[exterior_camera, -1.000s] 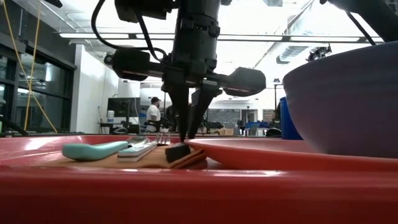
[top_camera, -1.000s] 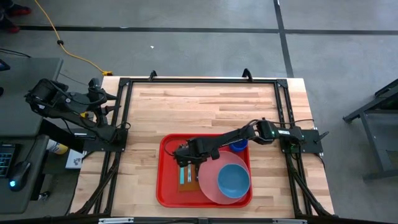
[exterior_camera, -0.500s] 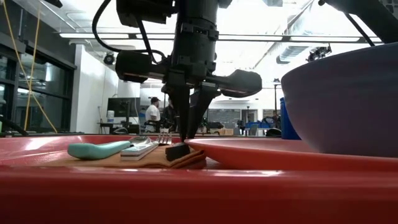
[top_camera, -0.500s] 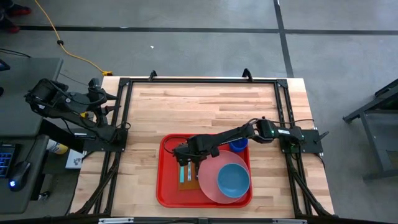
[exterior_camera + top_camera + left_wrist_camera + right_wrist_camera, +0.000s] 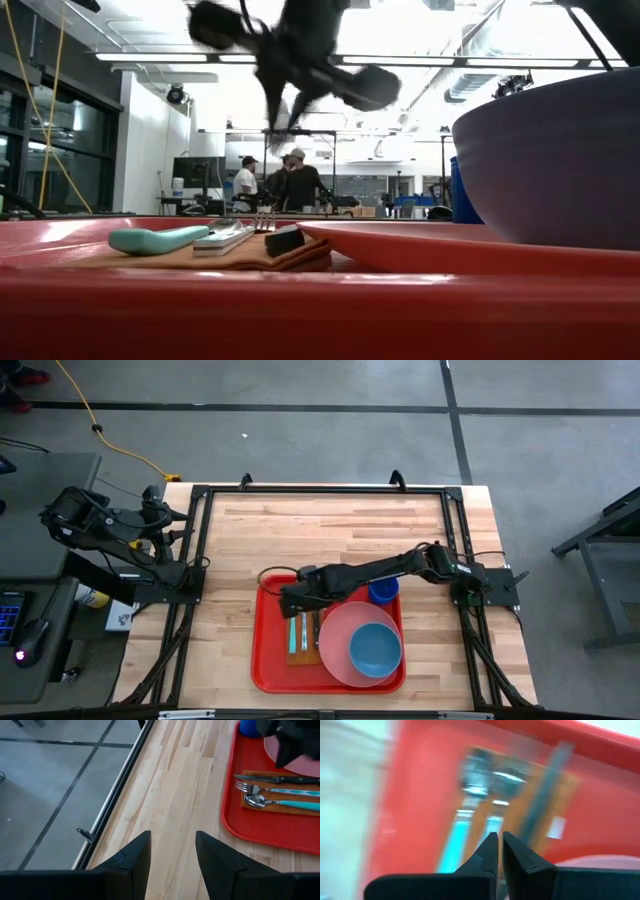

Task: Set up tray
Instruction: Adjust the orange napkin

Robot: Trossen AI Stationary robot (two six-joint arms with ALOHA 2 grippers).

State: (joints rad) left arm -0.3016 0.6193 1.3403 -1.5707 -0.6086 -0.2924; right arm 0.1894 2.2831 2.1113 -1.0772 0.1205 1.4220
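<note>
The red tray (image 5: 270, 660) lies flat on the wooden table. On it are a pink plate (image 5: 335, 625) carrying a blue bowl (image 5: 375, 648), a blue cup (image 5: 384, 593), and an orange-brown napkin (image 5: 296, 657). On the napkin lie a teal spoon (image 5: 282, 804), a teal fork (image 5: 280, 790) and a dark-handled knife (image 5: 282, 779). My right gripper (image 5: 288, 602) hovers shut above the tray's far left corner, over the cutlery's far ends (image 5: 485, 775), touching nothing. My left gripper (image 5: 172, 851) waits open, above the table's left edge.
A black metal frame (image 5: 320, 490) runs round the tabletop. Bare wood (image 5: 330, 530) stretches from the tray to the far edge. In the low view, the bowl (image 5: 555, 160) and plate rim (image 5: 430, 245) stand close on the right. People (image 5: 290, 185) stand in the room far behind.
My right gripper has risen from just above the knife's handle end on the napkin, swung toward the tray's far left corner and tipped. The knife, fork and spoon have stayed on the napkin.
</note>
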